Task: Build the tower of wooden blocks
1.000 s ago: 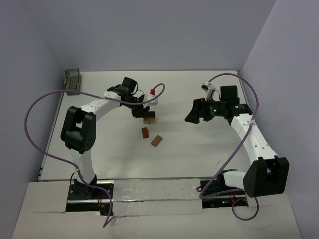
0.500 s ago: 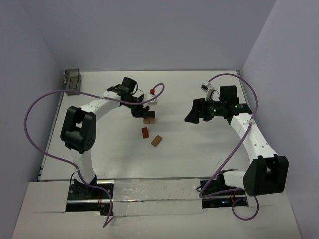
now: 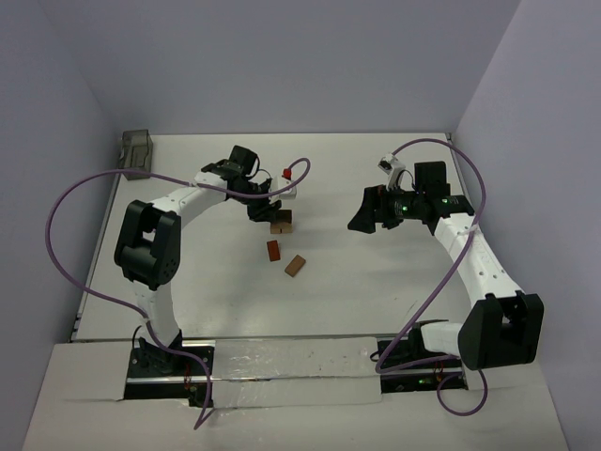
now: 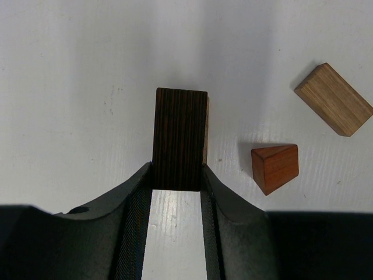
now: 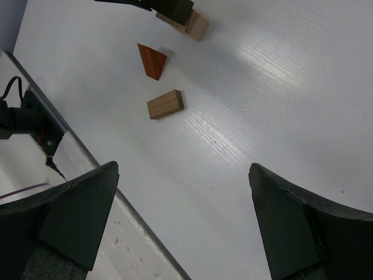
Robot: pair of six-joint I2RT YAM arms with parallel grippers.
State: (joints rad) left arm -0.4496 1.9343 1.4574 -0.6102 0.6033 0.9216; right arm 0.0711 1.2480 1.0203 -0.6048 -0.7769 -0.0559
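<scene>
My left gripper (image 4: 178, 174) is shut on the near end of a dark brown block (image 4: 179, 137), which lies on top of a light tan block whose edge (image 4: 207, 131) shows along its right side. This stack (image 3: 281, 225) stands mid-table, with the left gripper (image 3: 266, 209) over it. A reddish-brown wedge (image 4: 275, 167) and a tan cuboid (image 4: 333, 99) lie loose to the right, apart from each other. In the top view the wedge (image 3: 273, 250) and cuboid (image 3: 296, 267) lie nearer the arms than the stack. My right gripper (image 5: 183, 175) is open and empty, raised at the right (image 3: 362, 218).
A grey translucent container (image 3: 137, 150) sits at the far left corner. The wedge (image 5: 151, 60), cuboid (image 5: 165, 104) and stack (image 5: 197, 26) show far off in the right wrist view. Purple cables loop beside both arms. Walls close the table on three sides.
</scene>
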